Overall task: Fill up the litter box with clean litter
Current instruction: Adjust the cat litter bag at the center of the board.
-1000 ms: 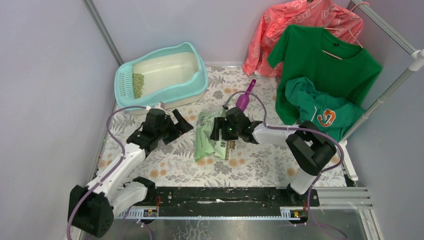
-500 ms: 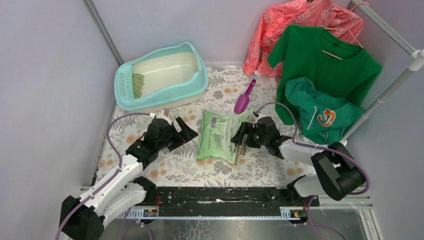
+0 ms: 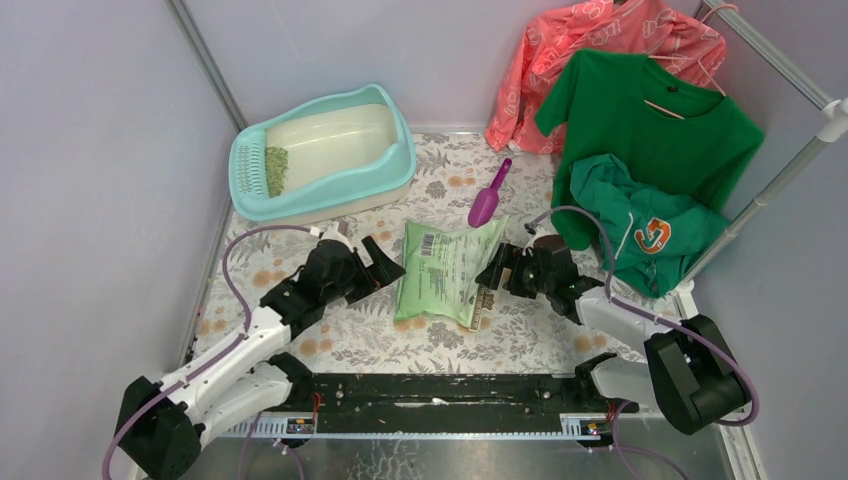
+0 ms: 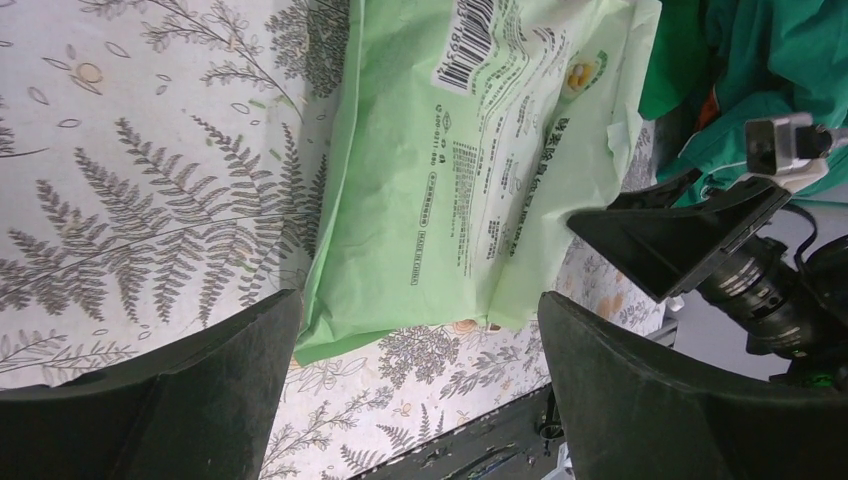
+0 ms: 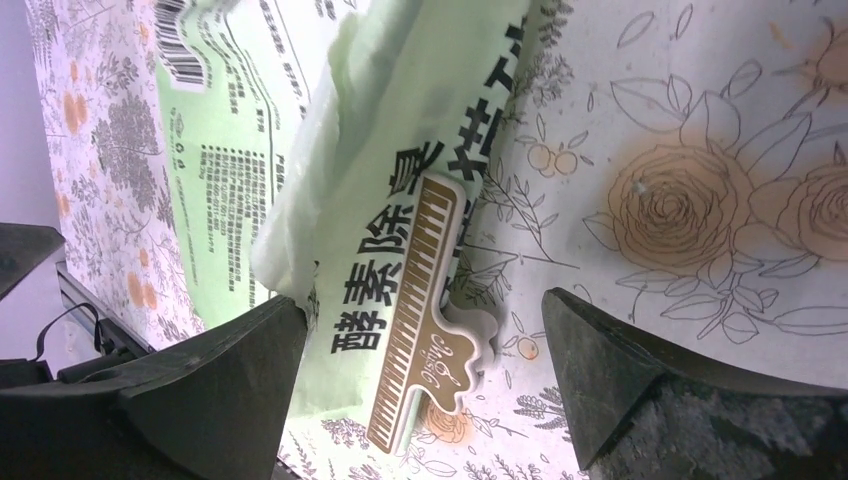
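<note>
Two arms are over the flowered tablecloth (image 3: 340,330), one on each side of a light green bag (image 3: 445,270) lying flat between them. The left gripper (image 3: 385,264) sits just beside the bag's left edge, jaws spread wide, nothing between them. Its own camera looks straight across the printed plastic to the other arm. The right gripper (image 3: 493,275) is at the bag's right edge, jaws gaping too and clamped on nothing. From its wrist view the folded end of the bag and a gold-and-white clip (image 5: 425,330) pinched on it lie in the gap. One finger (image 5: 230,370) is right up against the fold, and I can't tell if it touches.

The litter box (image 3: 400,165) stands at the back left corner, well apart from both arms, its slotted grate at the left end. A small patch of clean litter (image 3: 276,170) lies in the basin just beside that grate. The rest of the cream floor is bare. A purple scoop (image 3: 489,197) lies behind the bag, near a green shirt (image 3: 650,130) on the rack
</note>
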Available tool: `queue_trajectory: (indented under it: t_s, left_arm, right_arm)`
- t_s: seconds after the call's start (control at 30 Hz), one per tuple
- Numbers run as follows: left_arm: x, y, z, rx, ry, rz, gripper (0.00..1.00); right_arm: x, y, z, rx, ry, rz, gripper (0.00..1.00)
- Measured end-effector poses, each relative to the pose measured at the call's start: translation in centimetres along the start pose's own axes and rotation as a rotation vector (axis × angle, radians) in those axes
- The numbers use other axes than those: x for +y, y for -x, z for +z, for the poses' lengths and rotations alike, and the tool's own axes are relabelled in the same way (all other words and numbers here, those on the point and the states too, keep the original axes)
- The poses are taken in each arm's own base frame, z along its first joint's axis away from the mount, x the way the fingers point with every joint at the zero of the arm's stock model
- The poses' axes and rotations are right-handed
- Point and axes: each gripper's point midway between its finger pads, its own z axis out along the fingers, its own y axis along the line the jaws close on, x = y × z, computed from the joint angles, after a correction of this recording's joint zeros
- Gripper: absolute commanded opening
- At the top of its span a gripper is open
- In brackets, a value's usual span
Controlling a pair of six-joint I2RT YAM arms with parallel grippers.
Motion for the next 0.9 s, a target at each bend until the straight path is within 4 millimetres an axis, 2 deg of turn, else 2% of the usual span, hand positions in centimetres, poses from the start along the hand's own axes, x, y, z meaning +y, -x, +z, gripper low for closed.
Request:
queue_trajectory:
  t_s: [0.13,0.3,0.4,0.5,0.73,0.8,0.9]
  left_arm:
    - [-0.7,-0.8,0.6,0.021,-0.013,0.013,0.96]
    - [-1.3,-1.8,1.2,0.043,-0.013,0.039,0.96]
    - [-1.9,-1.7,1.4,0.037,-0.021,0.047,0.97]
    - [-2.3,-1.4,1.4,0.024,-0.03,0.06,0.97]
    - [-2.0,-0.6,2.0,-0.007,0.006,0.107,0.97]
    - [-1.8,-0.6,2.1,-0.009,0.016,0.114,0.97]
    - [-1.5,-0.6,2.3,-0.013,0.03,0.122,0.97]
  right_arm:
    - [0.4,1.1,-0.1,-0.011,-0.006,-0.019,0.95]
    - [-0.8,2.1,-0.5,-0.028,-0.04,0.006,0.95]
    - [-0.8,3.9,-0.5,-0.047,-0.055,0.017,0.95]
    - [0.3,6.6,-0.3,-0.08,-0.048,0.008,0.95]
    - [2.8,14.6,-1.2,-0.201,-0.033,-0.028,0.94]
    - [3.1,16.9,-0.9,-0.214,-0.058,-0.032,0.94]
    - [3.0,20.5,1.0,-0.217,-0.114,-0.028,0.95]
